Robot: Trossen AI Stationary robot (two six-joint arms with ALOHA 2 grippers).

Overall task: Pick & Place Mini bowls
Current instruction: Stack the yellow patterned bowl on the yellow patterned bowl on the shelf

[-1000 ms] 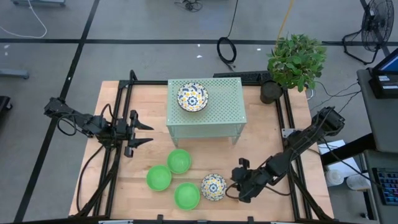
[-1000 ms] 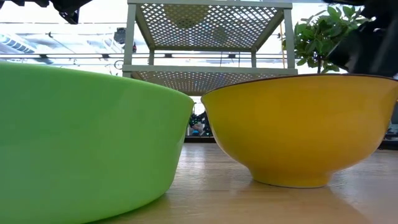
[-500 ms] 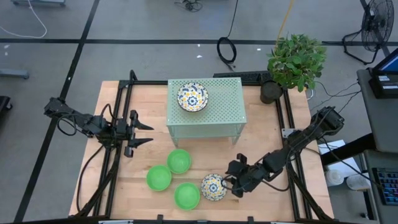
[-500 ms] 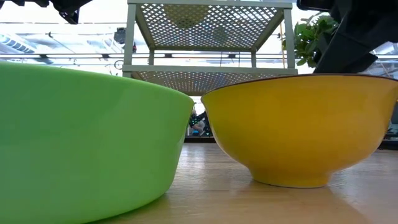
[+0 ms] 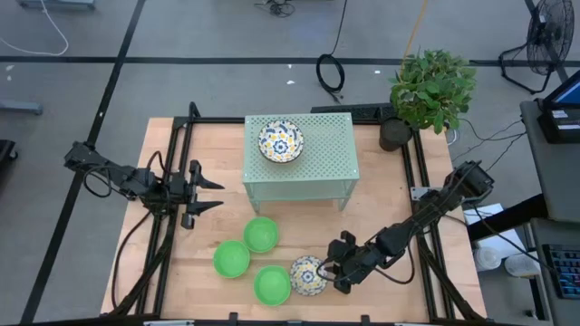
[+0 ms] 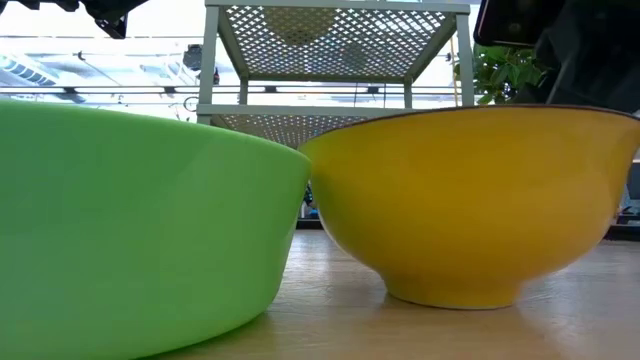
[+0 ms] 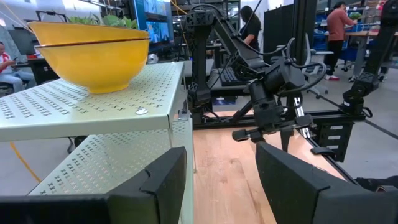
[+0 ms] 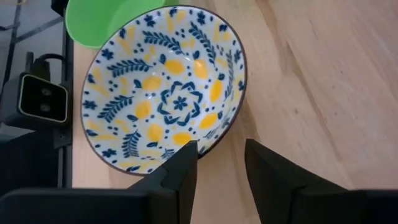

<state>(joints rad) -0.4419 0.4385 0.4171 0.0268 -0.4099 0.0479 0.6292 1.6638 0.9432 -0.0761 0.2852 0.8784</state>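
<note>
A green bowl [image 6: 130, 220] fills the near left side, resting on the wooden table [image 6: 330, 330]. Just beside it on the right sits a bowl with a yellow outer wall [image 6: 470, 200] and a dark rim; whether they touch cannot be told. Behind them stands a pale green perforated stand [image 6: 335, 60]. A dark arm [image 6: 560, 45] covers the upper right, partly hiding a leafy plant [image 6: 505, 70].

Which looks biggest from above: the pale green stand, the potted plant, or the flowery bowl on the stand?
1. The pale green stand looks largest.
2. The potted plant comes next.
3. The flowery bowl on the stand looks smallest.

The stand's top and the plant's leaves sit nearer the camera, but the gaps are clear.
</note>
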